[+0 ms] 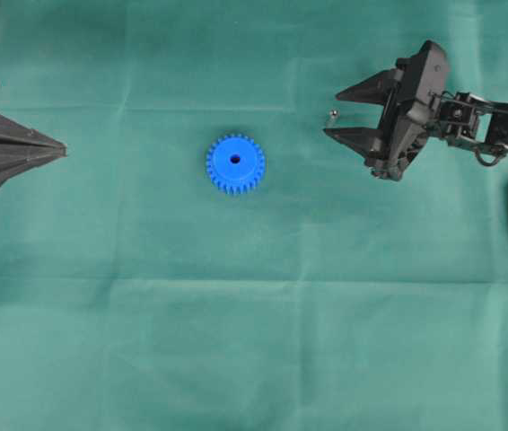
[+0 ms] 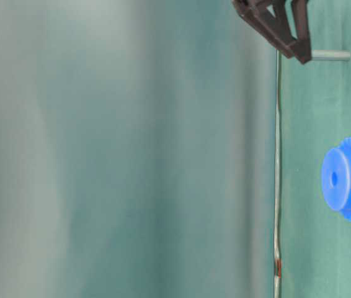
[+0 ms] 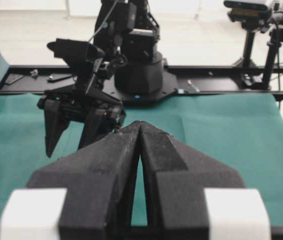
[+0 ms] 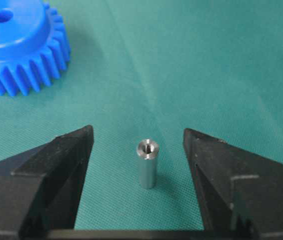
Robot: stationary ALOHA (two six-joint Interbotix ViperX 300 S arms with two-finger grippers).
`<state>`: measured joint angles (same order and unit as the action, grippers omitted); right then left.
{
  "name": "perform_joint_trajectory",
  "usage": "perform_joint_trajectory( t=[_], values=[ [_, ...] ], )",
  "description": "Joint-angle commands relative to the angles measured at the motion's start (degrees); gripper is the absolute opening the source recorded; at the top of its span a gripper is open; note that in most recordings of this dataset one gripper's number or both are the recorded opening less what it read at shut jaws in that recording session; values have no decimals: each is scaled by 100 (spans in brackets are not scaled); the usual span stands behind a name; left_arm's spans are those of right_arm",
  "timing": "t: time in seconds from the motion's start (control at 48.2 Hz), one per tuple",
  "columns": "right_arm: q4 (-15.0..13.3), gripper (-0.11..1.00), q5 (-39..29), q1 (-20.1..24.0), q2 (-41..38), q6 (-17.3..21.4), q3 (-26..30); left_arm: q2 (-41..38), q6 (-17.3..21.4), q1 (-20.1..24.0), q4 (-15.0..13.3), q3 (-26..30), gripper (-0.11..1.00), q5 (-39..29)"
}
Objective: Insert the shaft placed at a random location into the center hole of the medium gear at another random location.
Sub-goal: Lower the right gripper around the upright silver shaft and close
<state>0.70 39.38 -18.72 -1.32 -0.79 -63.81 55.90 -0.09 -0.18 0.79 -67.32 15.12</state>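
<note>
A: The shaft point(image 4: 147, 163) stands upright on the green cloth point(image 1: 254, 341) of the bench, a short, shiny silver metal cylinder with a small hollow in its top end. In the right wrist view it sits low in the middle of the frame.

B: And in the overhead view?

A: There it is only a tiny bright speck point(image 1: 332, 114) in the upper right, just off the tips of the right gripper point(image 1: 351, 113).

B: How do that gripper's jaws stand?

A: Wide apart. The shaft is between the two black wedge-shaped fingers point(image 4: 56, 165), with green cloth showing on both sides of it, so neither one touches it.

B: Where is the gear?

A: The medium gear point(image 1: 235, 164) lies flat near the centre of the overhead view, well apart from the shaft and to its left. It is bright blue plastic, toothed all round, with a smooth raised round hub and the center hole point(image 1: 235, 160) showing as a small dark dot. Nothing is in that hole. In the right wrist view the gear point(image 4: 24, 45) fills the upper left corner.

B: The left side?

A: The left gripper point(image 1: 56, 148) sits at the left edge of the overhead view, well away from the gear. Its matte black fingers point(image 3: 106, 165) are pressed together with only a thin seam between them, holding nothing.

B: The cloth itself?

A: Finely woven, with faint fold creases.
</note>
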Motion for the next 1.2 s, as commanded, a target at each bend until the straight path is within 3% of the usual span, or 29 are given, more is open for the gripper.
perform_joint_trajectory(
  t=[0.0, 0.249, 0.352, 0.415, 0.601, 0.995, 1.182],
  values=[
    [18, 75, 88, -35, -9, -79, 123, -35, -9, 0, 9, 123, 0, 18],
    [26, 73, 114, -35, -26, -70, 132, -44, -9, -9, 9, 114, 0, -9],
    [26, 68, 97, -44, -62, -70, 141, -44, -9, 0, 9, 114, 0, -9],
    [26, 58, 79, -35, -79, -79, 149, -44, -9, -9, 9, 114, 0, -18],
    [-9, 14, 62, -35, -114, -79, 149, -44, -9, -9, 18, 114, 0, -26],
    [-26, 13, 70, -35, -70, -70, 149, -26, -18, -9, 18, 114, 0, -62],
    [-26, 13, -290, -35, 387, -88, 237, -9, -18, -9, 9, 123, 0, -79]
  ],
)
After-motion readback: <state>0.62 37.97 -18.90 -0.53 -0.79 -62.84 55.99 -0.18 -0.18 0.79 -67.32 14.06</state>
